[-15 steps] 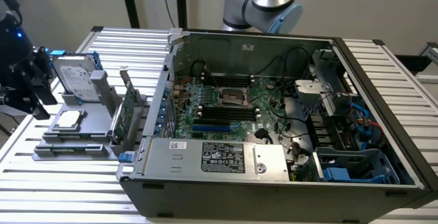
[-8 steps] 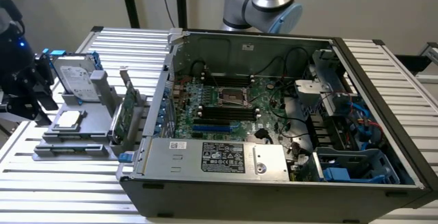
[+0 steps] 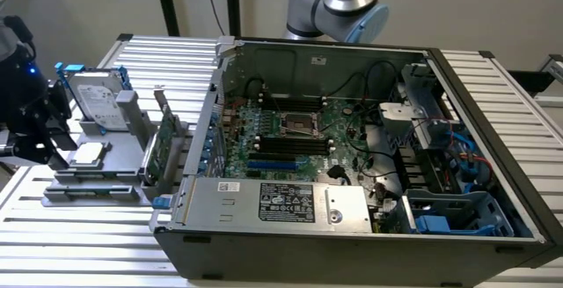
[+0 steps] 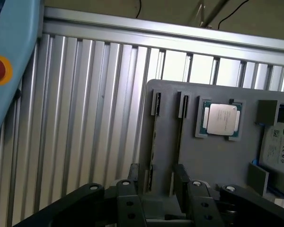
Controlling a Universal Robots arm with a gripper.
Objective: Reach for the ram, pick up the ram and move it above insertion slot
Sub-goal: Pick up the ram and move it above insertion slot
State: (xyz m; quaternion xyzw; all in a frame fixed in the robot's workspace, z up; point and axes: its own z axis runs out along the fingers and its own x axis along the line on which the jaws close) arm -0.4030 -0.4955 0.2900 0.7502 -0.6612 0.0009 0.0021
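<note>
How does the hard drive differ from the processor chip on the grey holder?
The hard drive stands upright in its slot; the processor chip lies flat in a recess. The hard drive is larger than the processor chip. The hard drive carries a white printed label, the processor chip a plain metal lid with a green rim. Both sit on the grey holder.

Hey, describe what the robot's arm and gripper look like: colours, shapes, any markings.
The arm is a silver-grey metal tube with rounded joints capped in light blue. The gripper is matte black, with two flat, blocky fingers fastened by round silver screw heads. A small blue light glows on the black wrist housing. No lettering or cables can be made out on it.
</note>
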